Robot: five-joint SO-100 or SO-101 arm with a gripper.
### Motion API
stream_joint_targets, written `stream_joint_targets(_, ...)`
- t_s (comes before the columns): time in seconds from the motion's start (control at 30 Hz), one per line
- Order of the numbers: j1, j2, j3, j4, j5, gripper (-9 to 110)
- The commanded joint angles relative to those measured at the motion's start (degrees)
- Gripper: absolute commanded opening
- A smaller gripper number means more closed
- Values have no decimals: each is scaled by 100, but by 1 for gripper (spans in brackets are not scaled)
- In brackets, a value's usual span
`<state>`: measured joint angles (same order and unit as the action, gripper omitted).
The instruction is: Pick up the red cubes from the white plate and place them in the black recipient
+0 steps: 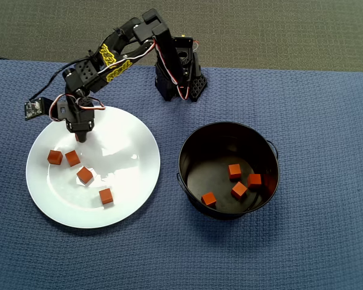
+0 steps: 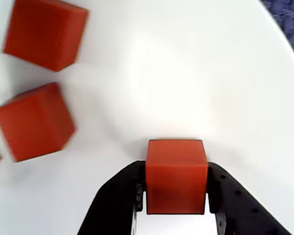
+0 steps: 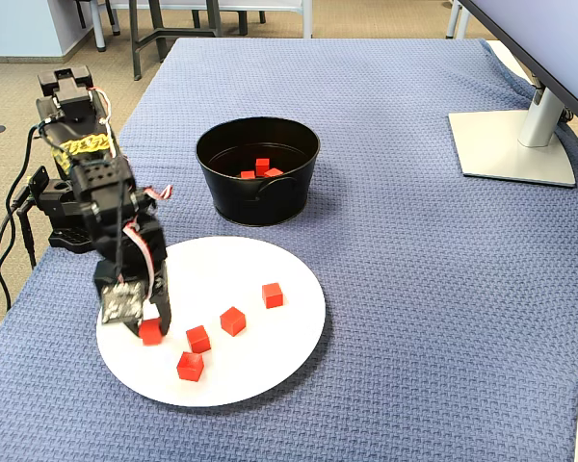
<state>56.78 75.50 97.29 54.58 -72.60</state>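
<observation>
The jaws (image 2: 176, 196) clenched one red cube (image 2: 176, 174) over the white plate, upper left of its centre in the overhead view; four cubes (image 1: 85, 175) lay loose there, four (image 1: 239, 190) in the black recipient (image 1: 187, 151).

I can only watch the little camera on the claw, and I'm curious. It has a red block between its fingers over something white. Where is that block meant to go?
Observer: Into a black pot. In the overhead view it stands to the right of the white plate, apart from it.
Operator: Is anything in it already?
Observer: Four red cubes lie on its bottom.
Operator: How many are on the plate?
Observer: Five in the fixed view, counting the gripped cube in the gripper.
</observation>
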Motion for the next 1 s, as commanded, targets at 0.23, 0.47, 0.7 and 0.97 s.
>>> stream_joint_targets(0.23,-1749,3226,-97,826,3023,0)
stream_joint_targets(0.47,-3542,4579,9,1793,4658,0)
stream_joint_targets(0.7,-5221,5818,949,2013,5774,0)
stream_joint_targets(0.97,-5546,6003,1187,2092,4271,41)
